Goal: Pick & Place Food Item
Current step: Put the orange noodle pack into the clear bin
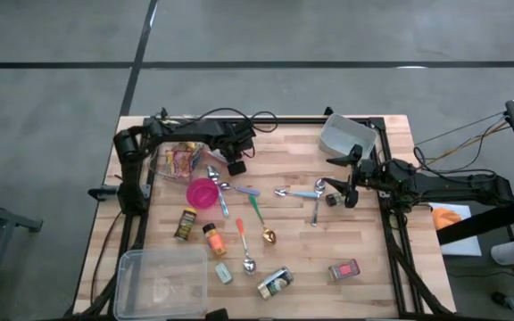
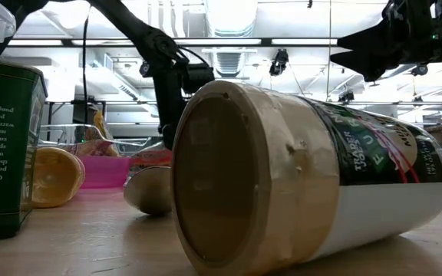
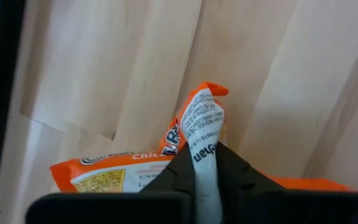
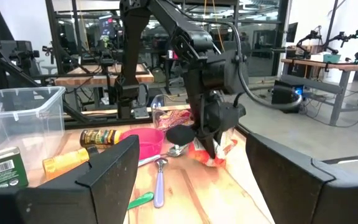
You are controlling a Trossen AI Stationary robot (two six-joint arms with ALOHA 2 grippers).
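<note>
Wooden butcher-block table (image 1: 364, 232) in a big workshop with a grey floor, and it's pretty cluttered. Over near the far left corner the orange ramen noodle packet (image 3: 191, 134) is caught by the left gripper (image 3: 205, 180): its fingers are squeezed together on a crinkled edge of the wrapper, which sticks up between them in the wrist shot, with the rest of the packet sagging toward the wood. From the right wrist view you can see the packet dangling under that gripper, just beside the pink bowl (image 1: 203, 192). A clear bowl of snacks (image 1: 178, 160) sits right next to it, closer to the table's edge. Spoons (image 1: 294, 191) are scattered across the middle, plus a green-handled one (image 1: 255, 209), a couple of spice jars (image 1: 186, 224) and a clear plastic bin (image 1: 161, 276) at the near left corner. Right gripper (image 1: 346, 189) is parked over the right side, jaws spread wide, holding nothing.
</note>
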